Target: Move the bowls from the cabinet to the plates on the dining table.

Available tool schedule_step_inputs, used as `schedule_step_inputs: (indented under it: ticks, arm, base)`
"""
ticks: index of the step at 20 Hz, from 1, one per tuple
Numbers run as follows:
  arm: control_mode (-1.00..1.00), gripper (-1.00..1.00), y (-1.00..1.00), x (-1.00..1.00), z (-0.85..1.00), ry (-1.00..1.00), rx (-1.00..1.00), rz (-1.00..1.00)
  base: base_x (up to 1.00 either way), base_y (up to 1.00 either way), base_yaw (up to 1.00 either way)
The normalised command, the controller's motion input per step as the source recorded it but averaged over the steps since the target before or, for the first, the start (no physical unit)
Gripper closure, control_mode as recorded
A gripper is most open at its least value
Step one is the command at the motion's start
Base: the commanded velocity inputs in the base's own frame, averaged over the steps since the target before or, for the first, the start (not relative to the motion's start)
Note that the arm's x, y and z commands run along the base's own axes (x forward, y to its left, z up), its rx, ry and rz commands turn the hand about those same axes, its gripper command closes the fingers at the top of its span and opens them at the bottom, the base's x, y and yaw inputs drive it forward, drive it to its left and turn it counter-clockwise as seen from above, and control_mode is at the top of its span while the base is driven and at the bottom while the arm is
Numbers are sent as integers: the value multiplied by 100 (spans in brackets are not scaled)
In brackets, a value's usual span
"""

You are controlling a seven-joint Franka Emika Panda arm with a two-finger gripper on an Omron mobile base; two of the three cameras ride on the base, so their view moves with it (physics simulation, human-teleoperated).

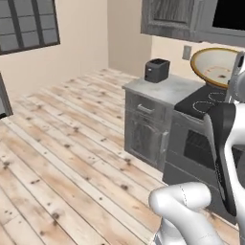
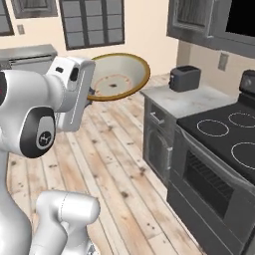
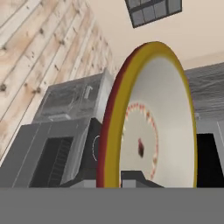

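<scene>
End effector (image 3: 131, 177) is pinching the cream bowl's (image 2: 117, 75) rim, so I'd carry it slow and level past the stove (image 2: 224, 149).

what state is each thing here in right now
bowl: held up in the air by its rim, tilted slightly, empty
pincer: shut on the bowl's rim
stove: burners bare, oven door closed
toaster: upright on the counter, slots empty
counter drawer: closed

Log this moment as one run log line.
phase: carrying | gripper: shut on cream bowl rim | bowl: tilted, airborne | nearby: stove
</scene>
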Motion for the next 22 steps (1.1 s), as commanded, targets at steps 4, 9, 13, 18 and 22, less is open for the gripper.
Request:
schedule_step_inputs:
  ticks: [4, 9, 13, 18, 22]
  arm:
    - [100, 100, 0, 0, 0, 0, 0, 0]
    - [100, 100, 0, 0, 0, 0, 0, 0]
    - [100, 100, 0, 0, 0, 0, 0, 0]
    - [100, 100, 0, 0, 0, 0, 0, 0]
    - [100, 100, 0, 0, 0, 0, 0, 0]
  base:
    - [-18, 25, 50]
    - [-17, 25, 50]
    - [-17, 26, 50]
    - [-17, 25, 50]
    - [-17, 23, 50]
